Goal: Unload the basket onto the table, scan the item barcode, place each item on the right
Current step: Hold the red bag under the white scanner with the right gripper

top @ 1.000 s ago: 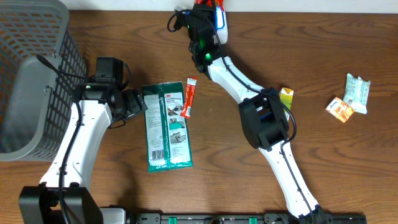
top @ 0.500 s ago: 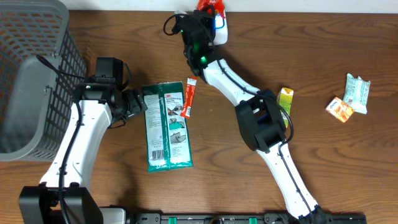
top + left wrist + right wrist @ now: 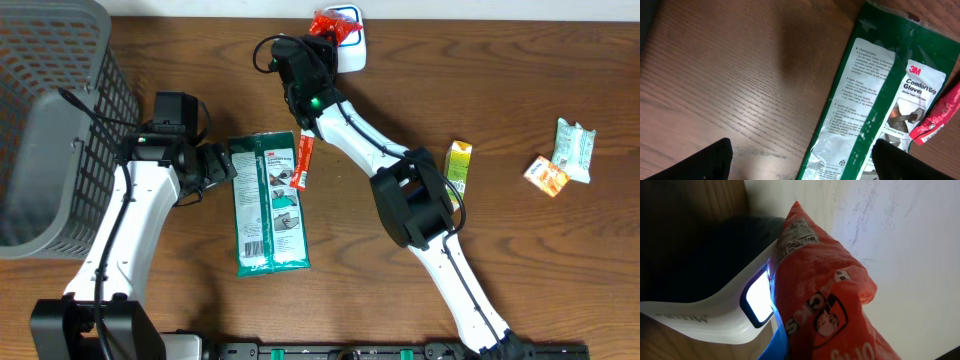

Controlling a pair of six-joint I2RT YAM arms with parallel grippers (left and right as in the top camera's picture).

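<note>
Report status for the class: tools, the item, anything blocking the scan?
Left tool open, at the gloves pack edge. Right tool shut on red snack packet, at the lit scanner window. Nothing seen between them.

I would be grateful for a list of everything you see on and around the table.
table: 1, brown wood, under everything
basket: 1, grey mesh, far left
scanner: 1, white, top centre edge
bag: 1, red, held against the scanner
glove pack: 1, green, centre-left, lying flat
sachet: 1, red, at the glove pack's upper right edge
carton: 1, yellow-green, beside the right arm
packet: 1, orange, far right
wrapper: 1, pale green, touching the orange packet
left fingers: 2, black, open, at the glove pack's left edge
right fingers: black, shut on the bag
</note>
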